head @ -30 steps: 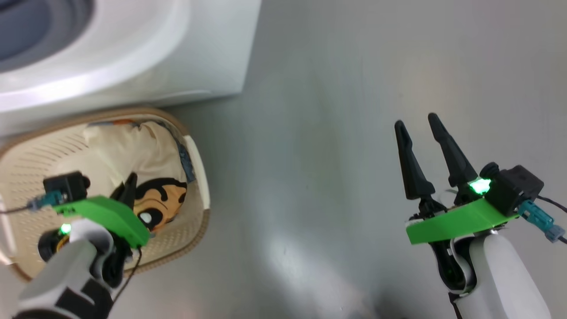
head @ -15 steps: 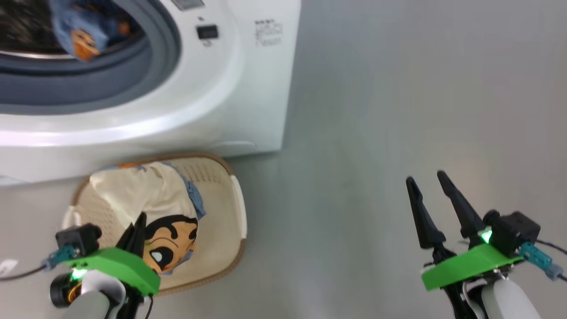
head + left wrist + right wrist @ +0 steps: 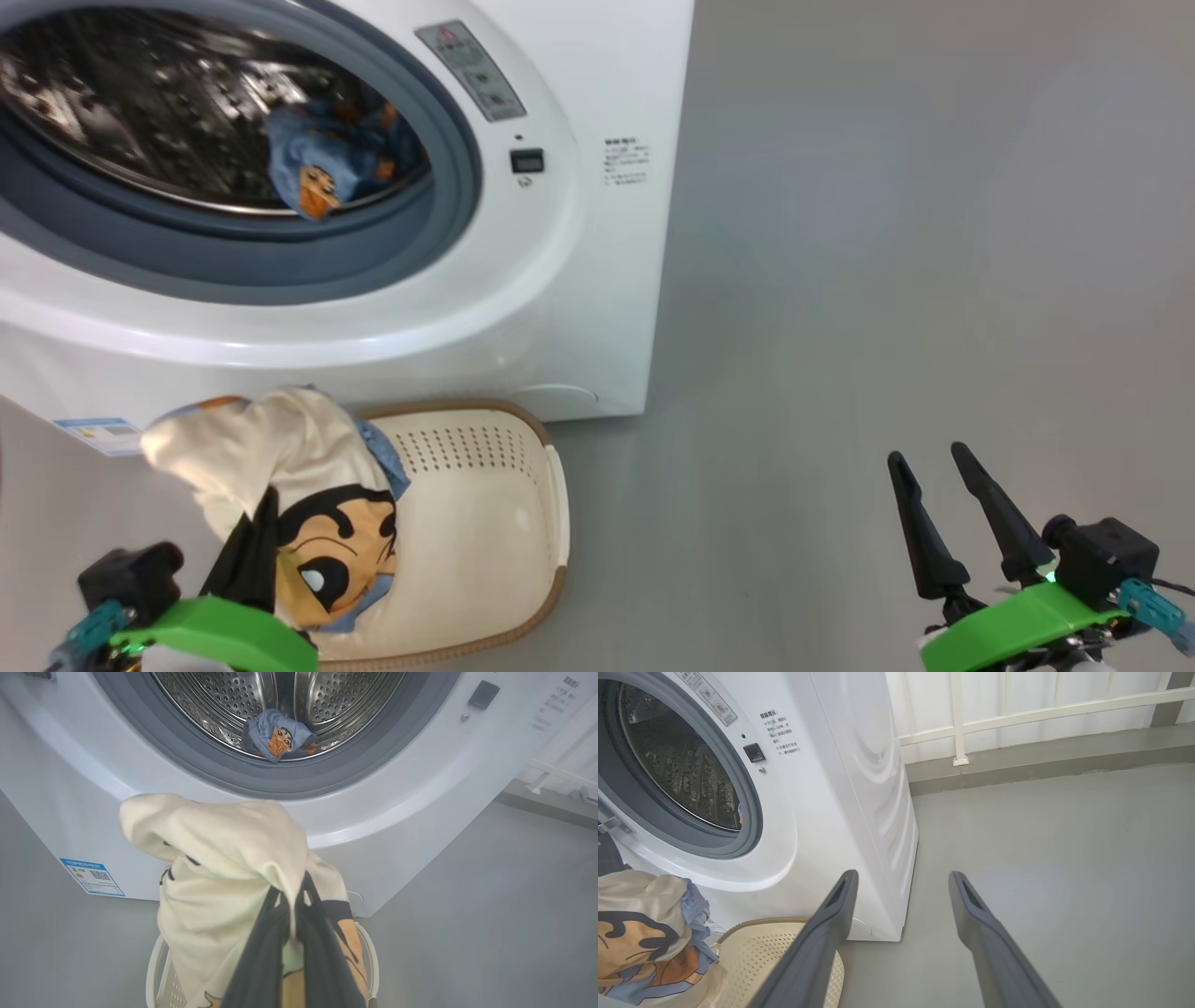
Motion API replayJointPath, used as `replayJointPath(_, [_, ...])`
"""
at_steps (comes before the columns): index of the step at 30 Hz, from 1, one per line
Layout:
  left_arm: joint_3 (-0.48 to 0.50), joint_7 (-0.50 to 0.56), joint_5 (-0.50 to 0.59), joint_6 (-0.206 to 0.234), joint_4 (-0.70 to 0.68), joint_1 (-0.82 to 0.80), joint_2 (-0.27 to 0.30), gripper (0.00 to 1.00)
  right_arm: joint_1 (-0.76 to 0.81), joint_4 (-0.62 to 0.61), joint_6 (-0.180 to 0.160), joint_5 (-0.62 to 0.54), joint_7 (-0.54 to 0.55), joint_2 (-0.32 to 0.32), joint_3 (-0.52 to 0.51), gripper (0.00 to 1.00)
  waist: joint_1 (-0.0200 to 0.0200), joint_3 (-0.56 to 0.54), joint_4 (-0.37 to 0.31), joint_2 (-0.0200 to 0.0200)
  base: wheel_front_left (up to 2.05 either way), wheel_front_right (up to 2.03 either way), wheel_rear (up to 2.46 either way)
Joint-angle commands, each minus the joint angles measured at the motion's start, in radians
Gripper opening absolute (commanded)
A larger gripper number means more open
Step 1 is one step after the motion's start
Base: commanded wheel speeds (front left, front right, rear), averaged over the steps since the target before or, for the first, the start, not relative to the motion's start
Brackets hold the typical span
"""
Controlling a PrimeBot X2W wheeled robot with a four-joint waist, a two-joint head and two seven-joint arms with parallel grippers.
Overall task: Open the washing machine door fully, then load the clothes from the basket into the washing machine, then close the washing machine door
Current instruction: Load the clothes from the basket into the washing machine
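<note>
Head view: washing machine (image 3: 597,280) stands at upper left on the grey floor (image 3: 887,280), with its round opening uncovered. The blue garment (image 3: 327,173) lies inside the steel drum (image 3: 140,103), near the grey gasket (image 3: 280,261). The cream basket (image 3: 495,523) sits on the floor just in front of the machine. The left fingers (image 3: 250,551) are clamped together on the cream cartoon-face garment (image 3: 271,457), which hangs bunched over the left part of the basket. The right fingers (image 3: 924,537) are at lower right, spread apart, holding nothing, over bare floor and well apart from the basket. There is a small blue label (image 3: 98,434) on the machine's lower left corner.

Left wrist view: both fingers pinch a fold of the cream garment, with the fabric draped over and around them. The basket rim shows below the cloth; I can't tell if the cloth's lower edge touches the basket. The blue garment sits at the front bottom of the drum, straight ahead and above.

Right wrist view: the fingers are wide apart and empty, pointing at the machine's right front corner and the floor. The basket and cream garment are at lower left. A white railing (image 3: 1017,716) runs along the back wall.
</note>
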Motion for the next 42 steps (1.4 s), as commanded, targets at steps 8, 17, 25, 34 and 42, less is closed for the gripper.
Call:
replayJointPath(8, [0.131,-0.014,0.087,-0.001,-0.163,0.097,-0.006,0.0,0.05,-0.026,0.002,0.006,-0.005,-0.019,-0.003,1.0,0.0,-0.074,0.035,0.0,0.0,0.0,0.0])
replayJointPath(17, [0.173,-0.014,0.125,-0.001,-0.242,0.165,-0.034,0.0,0.076,-0.034,0.002,0.003,-0.005,-0.014,-0.019,1.0,0.0,-0.085,0.04,0.0,0.0,0.0,0.0])
replayJointPath(25, [0.192,-0.014,0.136,-0.001,-0.269,0.166,-0.043,0.0,0.069,-0.037,0.002,0.001,-0.005,-0.013,-0.025,1.0,0.0,-0.07,0.036,0.0,0.0,0.0,0.0])
replayJointPath(34, [0.219,-0.014,0.14,-0.001,-0.288,0.12,-0.043,0.0,0.046,-0.048,0.002,-0.003,-0.005,-0.007,-0.026,1.0,0.0,-0.019,0.022,0.0,0.0,0.0,0.0])
replayJointPath(42, [0.26,-0.014,0.163,-0.001,-0.3,-0.014,-0.032,0.0,0.002,-0.057,0.002,-0.01,-0.005,0.007,-0.027,1.0,0.0,0.063,-0.001,0.0,0.0,0.0,0.0])
